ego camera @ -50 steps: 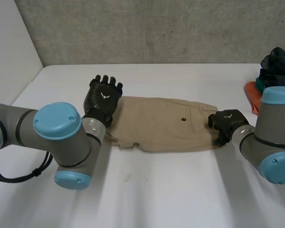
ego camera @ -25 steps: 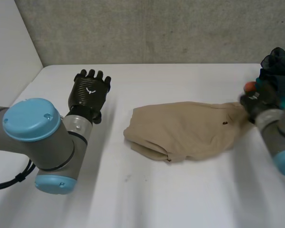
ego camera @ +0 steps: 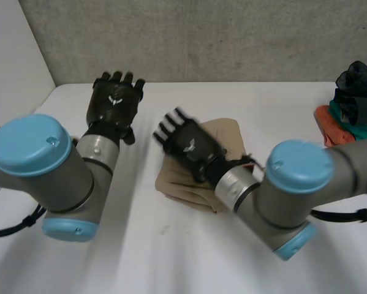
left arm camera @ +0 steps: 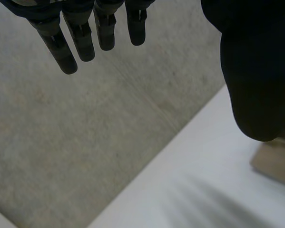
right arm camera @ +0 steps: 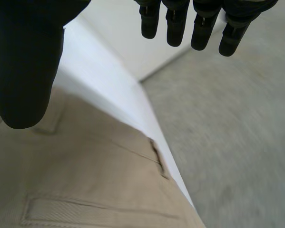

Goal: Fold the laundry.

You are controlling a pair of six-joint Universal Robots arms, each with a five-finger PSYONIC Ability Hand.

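The tan shorts [ego camera: 182, 187] lie folded over, rumpled

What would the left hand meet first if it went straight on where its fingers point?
Probably the grey back wall. The left hand, fingers straight, points over bare table toward it, with nothing between as far as the views show.

No words or numbers can be read anywhere. The one sign is a small white winged emblem [ego camera: 115, 100] on the back of each black hand: on the left hand [ego camera: 113, 111], apart from the tan shorts [ego camera: 229, 135], and on the right hand [ego camera: 194, 152], above the shorts.
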